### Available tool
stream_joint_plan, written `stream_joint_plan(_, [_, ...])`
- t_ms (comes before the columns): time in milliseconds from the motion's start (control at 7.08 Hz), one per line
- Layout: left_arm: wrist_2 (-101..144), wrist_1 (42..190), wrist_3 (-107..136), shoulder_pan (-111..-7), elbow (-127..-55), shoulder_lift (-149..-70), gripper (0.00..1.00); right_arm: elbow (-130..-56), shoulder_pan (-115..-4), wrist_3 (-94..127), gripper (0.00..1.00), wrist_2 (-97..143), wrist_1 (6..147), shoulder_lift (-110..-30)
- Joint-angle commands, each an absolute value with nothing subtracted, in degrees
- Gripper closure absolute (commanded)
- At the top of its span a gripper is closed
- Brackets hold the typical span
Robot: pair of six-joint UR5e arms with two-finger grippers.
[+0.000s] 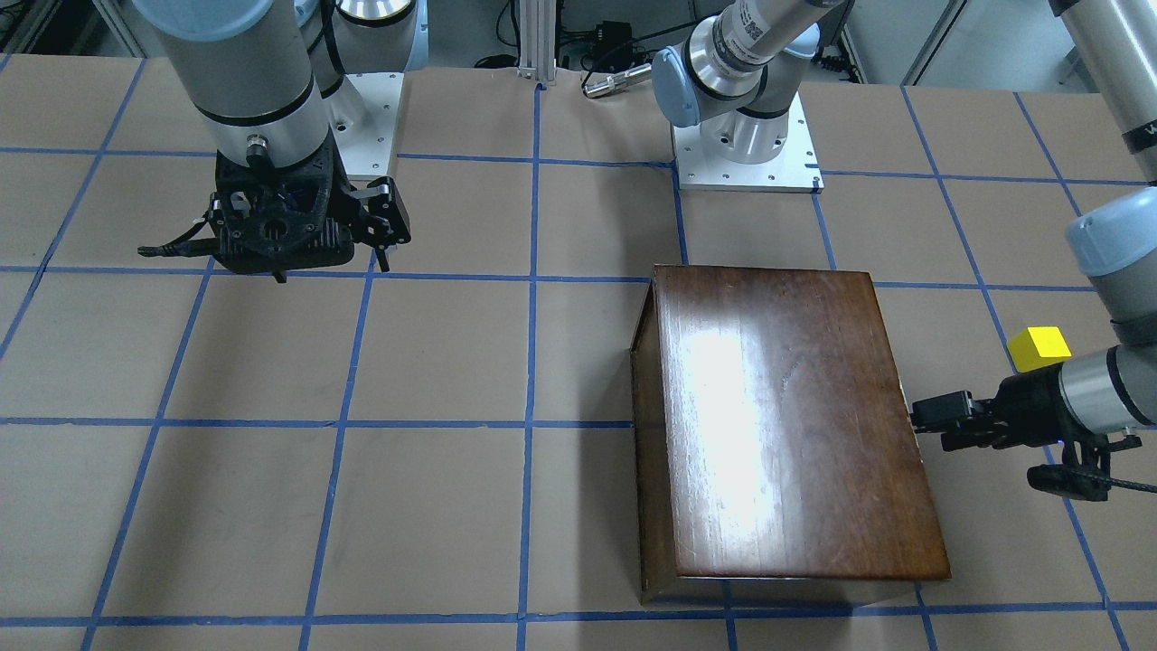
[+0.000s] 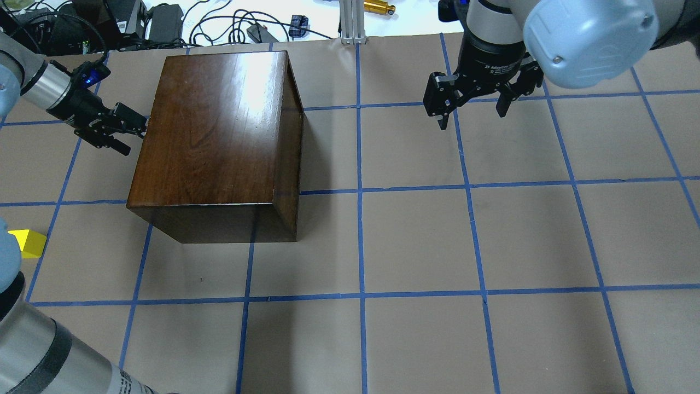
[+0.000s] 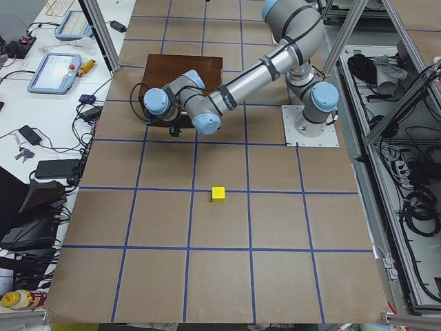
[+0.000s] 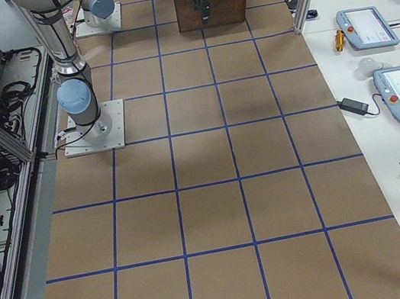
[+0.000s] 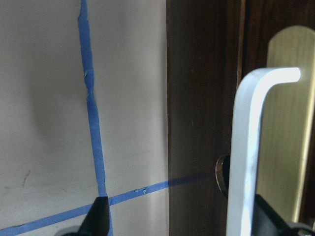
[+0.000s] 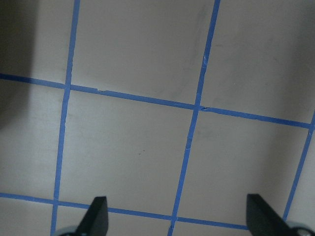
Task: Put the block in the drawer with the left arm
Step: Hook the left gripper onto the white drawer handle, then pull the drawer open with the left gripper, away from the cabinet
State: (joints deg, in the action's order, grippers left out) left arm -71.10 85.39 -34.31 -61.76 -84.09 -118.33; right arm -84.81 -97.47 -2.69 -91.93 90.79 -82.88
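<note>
The yellow block (image 1: 1039, 348) lies on the table beside the dark-brown wooden box (image 1: 786, 425); it also shows in the overhead view (image 2: 28, 242). The drawer is shut, so only its dark front (image 5: 202, 98) and metal pull (image 5: 248, 147) show. My left gripper (image 2: 136, 134) is open at the box's drawer side. In the left wrist view the pull stands between the fingers (image 5: 98, 219), close to the right one. My right gripper (image 2: 471, 115) is open and empty above the table, far from the box.
The box (image 2: 219, 131) stands on the left half of the brown table with its blue tape grid. The arm bases (image 1: 746, 158) are at the robot's edge. Cables and devices (image 2: 164, 16) lie past the far edge.
</note>
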Motion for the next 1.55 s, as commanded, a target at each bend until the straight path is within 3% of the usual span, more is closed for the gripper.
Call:
stream_joint_plan(0, [-71.37, 85.25, -34.45, -61.70, -84.29, -118.91, 0.00, -84.81, -97.47, -2.64, 0.00, -91.93, 90.79, -82.88])
stream_joint_plan(1412, [-74.09, 82.98, -35.51, -58.89, -83.58, -118.83, 0.00, -84.81, -97.47, -2.72, 0.00, -91.93, 90.79, -82.88])
